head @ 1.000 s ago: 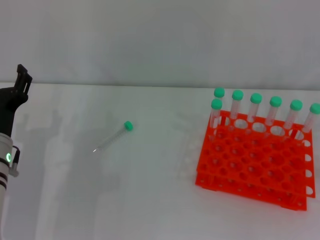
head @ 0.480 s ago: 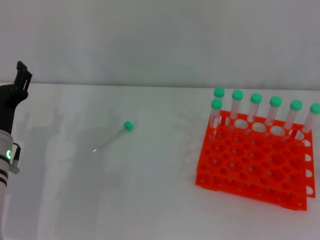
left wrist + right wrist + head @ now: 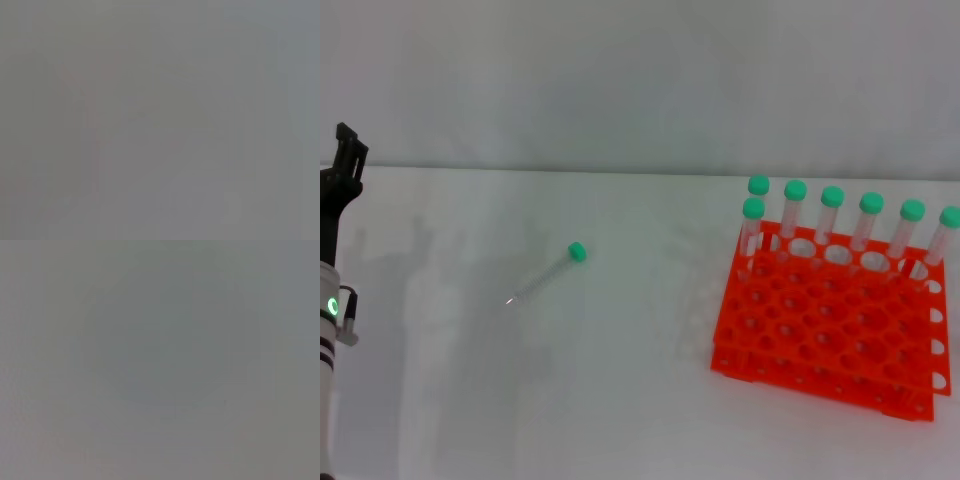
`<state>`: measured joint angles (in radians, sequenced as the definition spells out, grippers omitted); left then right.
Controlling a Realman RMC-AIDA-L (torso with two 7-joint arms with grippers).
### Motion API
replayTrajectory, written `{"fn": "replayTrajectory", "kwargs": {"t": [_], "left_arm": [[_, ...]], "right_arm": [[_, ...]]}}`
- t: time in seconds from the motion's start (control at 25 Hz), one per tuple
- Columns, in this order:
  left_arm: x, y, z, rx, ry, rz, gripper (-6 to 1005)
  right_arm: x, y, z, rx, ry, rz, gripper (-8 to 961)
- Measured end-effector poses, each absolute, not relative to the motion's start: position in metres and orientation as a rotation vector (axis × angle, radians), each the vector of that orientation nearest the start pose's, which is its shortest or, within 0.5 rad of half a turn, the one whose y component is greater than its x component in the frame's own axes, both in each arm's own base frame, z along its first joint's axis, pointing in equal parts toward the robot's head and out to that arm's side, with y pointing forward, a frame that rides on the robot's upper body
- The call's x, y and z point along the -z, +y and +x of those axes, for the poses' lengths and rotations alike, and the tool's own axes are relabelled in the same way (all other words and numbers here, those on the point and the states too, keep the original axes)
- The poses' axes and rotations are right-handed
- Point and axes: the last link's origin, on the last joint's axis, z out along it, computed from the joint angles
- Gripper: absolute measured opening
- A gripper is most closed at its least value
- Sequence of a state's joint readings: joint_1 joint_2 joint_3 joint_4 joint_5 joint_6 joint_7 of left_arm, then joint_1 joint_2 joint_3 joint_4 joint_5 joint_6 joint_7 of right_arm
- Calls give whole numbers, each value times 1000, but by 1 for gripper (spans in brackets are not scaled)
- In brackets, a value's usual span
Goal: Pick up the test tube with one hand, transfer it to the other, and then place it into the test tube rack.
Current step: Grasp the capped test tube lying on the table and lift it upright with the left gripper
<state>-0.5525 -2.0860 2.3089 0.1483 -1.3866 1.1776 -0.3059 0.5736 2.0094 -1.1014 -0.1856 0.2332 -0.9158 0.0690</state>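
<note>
the test tube [image 3: 546,273] lies flat on the white table [image 3: 620,400], left of centre in the head view, touched by nothing. its green cap [image 3: 577,252] points toward the far right and its tapered tip toward the near left. it lies well apart from the test tube rack [image 3: 830,330], which sits on the right side of the table.

the rack is bright orange, with stacked tiers of round holes, and stands at a slight angle to the table edge. seven other capped tubes [image 3: 832,222] stand upright in it: six along its far row and one just in front of that row at the rack's left corner. the remaining holes hold nothing.

the left gripper [image 3: 340,175] is at the far left edge of the head view, raised near the table's back edge and well apart from the test tube. only part of its black body shows, so i cannot tell whether its fingers are apart or together. below it the silver-white arm [image 3: 328,330] shows a small green light [image 3: 333,306].

the right gripper is out of sight. both wrist views show only a featureless grey field.
</note>
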Motion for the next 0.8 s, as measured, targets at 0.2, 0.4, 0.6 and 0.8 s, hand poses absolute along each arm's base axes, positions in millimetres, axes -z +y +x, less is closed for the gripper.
{"fn": "replayTrajectory", "kwargs": {"t": [0.2, 0.4, 0.6, 0.8], "left_arm": [[-35, 363, -329, 966, -774, -1086, 854], [-32, 368, -330, 955, -810, -1089, 853], [-31, 374, -329, 954, -841, -1093, 852], [-28, 382, -325, 949, -865, -1113, 851]], "right_arm": [[-105, 395, 364, -579, 629, -1111, 841], [-104, 394, 365, -576, 633, -1109, 840], [-105, 392, 367, -575, 637, -1102, 840], [-106, 392, 367, -575, 638, -1097, 840]]}}
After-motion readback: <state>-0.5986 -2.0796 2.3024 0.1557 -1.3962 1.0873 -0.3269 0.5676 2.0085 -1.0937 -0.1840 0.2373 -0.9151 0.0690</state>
